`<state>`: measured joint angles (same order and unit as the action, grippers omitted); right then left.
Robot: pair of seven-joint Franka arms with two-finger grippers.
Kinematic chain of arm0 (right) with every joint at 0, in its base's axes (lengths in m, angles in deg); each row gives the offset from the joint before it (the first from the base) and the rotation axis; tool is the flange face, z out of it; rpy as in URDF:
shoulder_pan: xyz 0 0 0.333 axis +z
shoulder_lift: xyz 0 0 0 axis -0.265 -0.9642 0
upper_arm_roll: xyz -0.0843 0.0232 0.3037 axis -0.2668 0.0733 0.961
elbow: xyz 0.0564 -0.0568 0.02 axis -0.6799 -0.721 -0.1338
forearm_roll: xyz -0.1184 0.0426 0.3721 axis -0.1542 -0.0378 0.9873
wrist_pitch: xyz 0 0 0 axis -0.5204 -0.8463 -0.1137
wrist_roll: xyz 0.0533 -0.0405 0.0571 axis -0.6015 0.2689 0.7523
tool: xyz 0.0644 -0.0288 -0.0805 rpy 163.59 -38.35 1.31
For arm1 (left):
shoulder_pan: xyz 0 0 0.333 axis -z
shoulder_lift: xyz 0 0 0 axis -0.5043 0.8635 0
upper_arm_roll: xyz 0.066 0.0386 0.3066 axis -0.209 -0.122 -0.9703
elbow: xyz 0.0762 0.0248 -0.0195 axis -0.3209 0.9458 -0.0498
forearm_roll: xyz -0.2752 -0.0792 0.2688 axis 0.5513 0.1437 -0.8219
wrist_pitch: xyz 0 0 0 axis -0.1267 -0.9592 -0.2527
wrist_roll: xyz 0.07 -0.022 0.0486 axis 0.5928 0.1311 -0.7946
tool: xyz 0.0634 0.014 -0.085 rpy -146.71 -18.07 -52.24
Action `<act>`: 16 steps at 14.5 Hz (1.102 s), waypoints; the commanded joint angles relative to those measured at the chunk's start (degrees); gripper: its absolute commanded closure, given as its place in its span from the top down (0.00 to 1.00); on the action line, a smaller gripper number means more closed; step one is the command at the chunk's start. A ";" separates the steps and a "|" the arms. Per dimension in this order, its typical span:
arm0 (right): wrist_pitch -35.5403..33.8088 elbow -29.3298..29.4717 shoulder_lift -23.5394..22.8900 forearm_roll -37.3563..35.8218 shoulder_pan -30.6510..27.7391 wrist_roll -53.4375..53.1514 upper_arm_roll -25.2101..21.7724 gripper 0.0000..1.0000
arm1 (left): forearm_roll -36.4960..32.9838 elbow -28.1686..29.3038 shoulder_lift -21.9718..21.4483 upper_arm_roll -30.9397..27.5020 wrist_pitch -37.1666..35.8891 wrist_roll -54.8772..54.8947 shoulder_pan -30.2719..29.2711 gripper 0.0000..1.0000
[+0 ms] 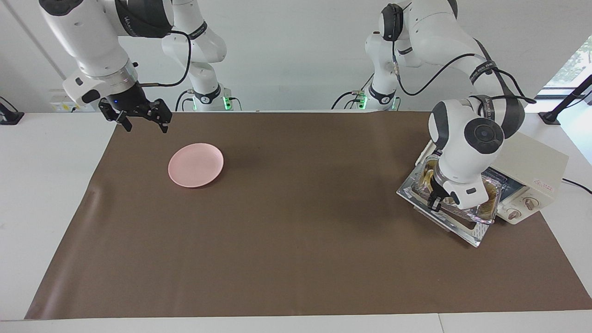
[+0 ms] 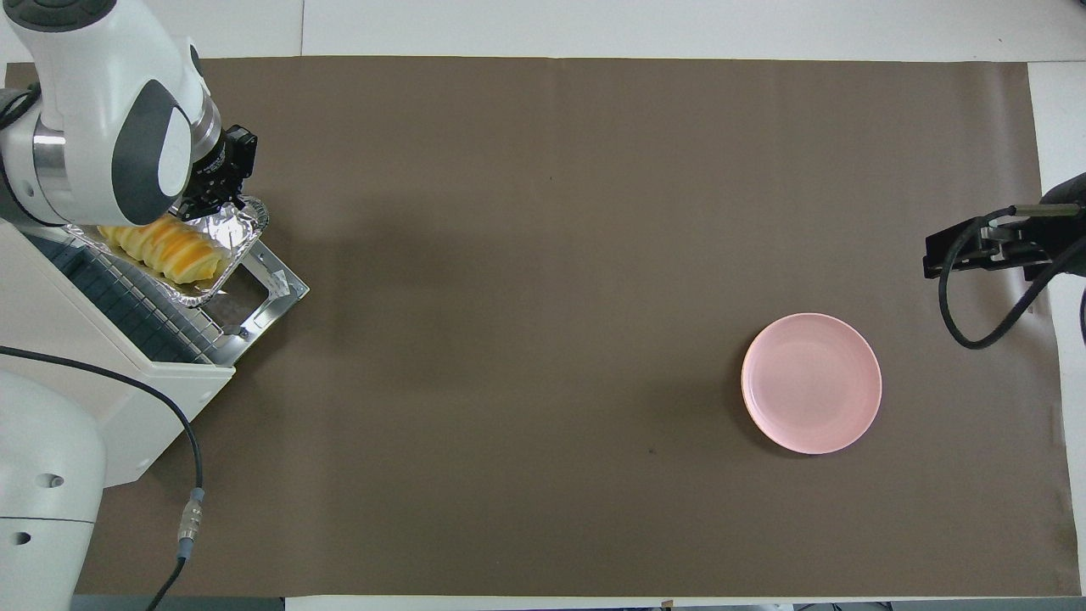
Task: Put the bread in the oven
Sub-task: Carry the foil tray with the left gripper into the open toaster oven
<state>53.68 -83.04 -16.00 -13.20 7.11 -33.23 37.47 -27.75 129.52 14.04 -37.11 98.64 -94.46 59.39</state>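
1. Golden yellow-orange, ridged little loaf of bread (image 2: pixel 165 250) lying in a crinkled silver foil tray (image 2: pixel 242 222), tray resting on the wire rack and lowered glass door (image 2: pixel 270 288) of the cream-white boxy toaster oven (image 1: pixel 536 171), at the left arm's end of the table.
2. Left gripper (image 1: pixel 435 202) down at the tray's outer edge, fingertips closed together, apparently pinching the foil rim; exact contact hidden by the wrist.
3. Likely handling: bread light, soft, easily dented, so better moved by its tray than squeezed directly. Foil thin and floppy, prone to buckling or tearing at the rim; a low, level push along the rack probably safer than a lift by 1 corner.
4. Best hold, as a judgement: the rim at the tray's outer edge, clear of the loaf.
5. Right gripper (image 1: pixel 141 118) hanging with fingers spread apart, holding nothing, over the brown mat's edge (image 1: pixel 296 277) at the right arm's end; that arm waiting.
6. Round pink plate (image 2: pixel 811 383) bare on the mat, near the right gripper and well apart from the oven.
7. In the way: only the oven's own opening and the 2 knobs (image 1: pixel 521 209) beside the door; tray still partly outside, door still down.
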 commanded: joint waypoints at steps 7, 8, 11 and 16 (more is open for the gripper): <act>-0.26 -1.19 1.17 0.10 -0.71 1.19 0.49 1.00 | -0.26 14.27 -7.57 0.08 5.12 1.95 1.05 0.00; -0.26 -1.19 1.17 0.10 -0.71 1.19 0.49 1.00 | -0.78 14.53 -8.00 0.08 5.03 2.13 0.70 0.00; -0.34 -1.19 1.17 0.10 -0.71 1.19 0.49 1.00 | -1.05 16.64 -10.55 -0.18 5.12 5.63 -0.97 0.00; -0.34 -1.19 1.17 0.10 -0.71 1.19 0.49 1.00 | -1.31 18.31 -11.52 -0.27 5.56 8.46 -2.73 0.00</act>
<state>53.68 -83.04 -16.00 -13.20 7.11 -33.23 37.47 -27.96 144.68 4.72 -37.60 102.58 -87.21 56.84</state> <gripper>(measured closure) 0.000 0.982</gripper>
